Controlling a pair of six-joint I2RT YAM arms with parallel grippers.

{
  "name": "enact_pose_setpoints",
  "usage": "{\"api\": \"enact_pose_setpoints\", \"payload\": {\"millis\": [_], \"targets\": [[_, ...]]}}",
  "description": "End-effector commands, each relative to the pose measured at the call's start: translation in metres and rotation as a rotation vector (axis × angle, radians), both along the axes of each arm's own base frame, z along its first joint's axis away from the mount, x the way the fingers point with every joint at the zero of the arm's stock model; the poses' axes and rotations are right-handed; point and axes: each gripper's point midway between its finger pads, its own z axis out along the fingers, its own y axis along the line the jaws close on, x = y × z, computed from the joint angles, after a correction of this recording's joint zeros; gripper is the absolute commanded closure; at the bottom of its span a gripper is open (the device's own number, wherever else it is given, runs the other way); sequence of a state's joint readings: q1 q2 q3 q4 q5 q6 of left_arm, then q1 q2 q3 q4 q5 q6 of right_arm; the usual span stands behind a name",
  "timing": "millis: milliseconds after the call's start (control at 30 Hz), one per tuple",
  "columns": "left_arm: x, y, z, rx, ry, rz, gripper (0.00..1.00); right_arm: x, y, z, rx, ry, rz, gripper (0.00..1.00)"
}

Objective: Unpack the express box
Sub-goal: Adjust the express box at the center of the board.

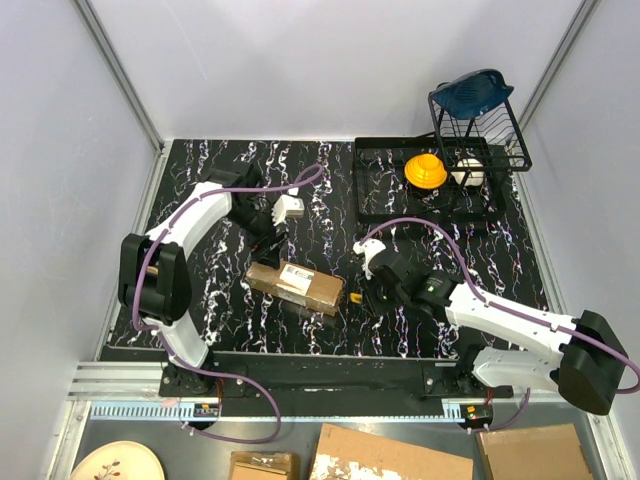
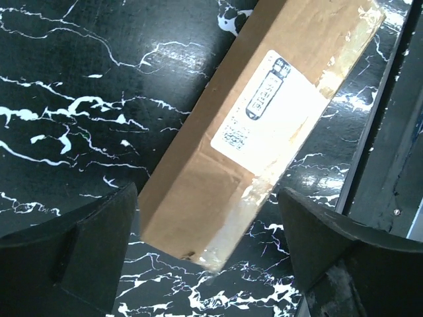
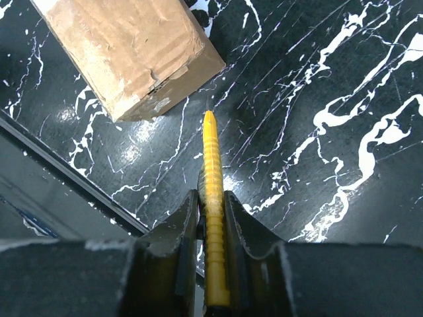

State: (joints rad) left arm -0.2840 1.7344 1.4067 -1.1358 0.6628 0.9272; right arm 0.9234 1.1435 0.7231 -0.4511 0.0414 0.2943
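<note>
Express box [image 1: 296,286]: taped brown carton with a white label, flat on the black marbled table [image 3: 317,79]. One end lies below the left gripper [image 2: 208,211], whose jaws are spread wide and hold nothing. Right gripper [image 3: 211,214]: clenched on a yellow utility knife [image 3: 210,152], its tip ahead of the jaws, near the carton's other end but not touching.

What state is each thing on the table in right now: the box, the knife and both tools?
box: closed, taped, lying flat, label up.
left tool: open, spread about the box's end, not closed on it.
right tool: shut on the knife.
knife: held lengthwise, tip aimed at the box's other end, not touching it.
</note>
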Motion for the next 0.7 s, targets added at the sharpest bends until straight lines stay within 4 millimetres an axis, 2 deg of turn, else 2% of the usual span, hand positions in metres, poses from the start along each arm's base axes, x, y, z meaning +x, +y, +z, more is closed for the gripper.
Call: {"api": "enact_pose_setpoints", "payload": {"millis": [0, 133, 233, 400, 667], "targets": [[0.005, -0.010, 0.010, -0.071, -0.015, -0.013, 0.09, -0.001, 0.010, 0.013, 0.056, -0.003, 0.008, 1.00], [0.016, -0.003, -0.009, -0.008, -0.031, 0.005, 0.10, 0.000, 0.007, 0.012, 0.044, -0.002, -0.007, 1.00], [0.025, -0.005, -0.012, -0.006, -0.045, 0.022, 0.11, 0.004, 0.003, 0.016, 0.031, -0.020, -0.034, 1.00], [0.030, -0.011, -0.012, -0.025, -0.033, 0.017, 0.12, 0.015, 0.002, 0.036, 0.024, -0.078, -0.047, 1.00], [0.024, -0.018, -0.028, -0.005, 0.040, -0.024, 0.16, 0.037, 0.005, 0.074, 0.099, -0.189, -0.082, 1.00]]}}
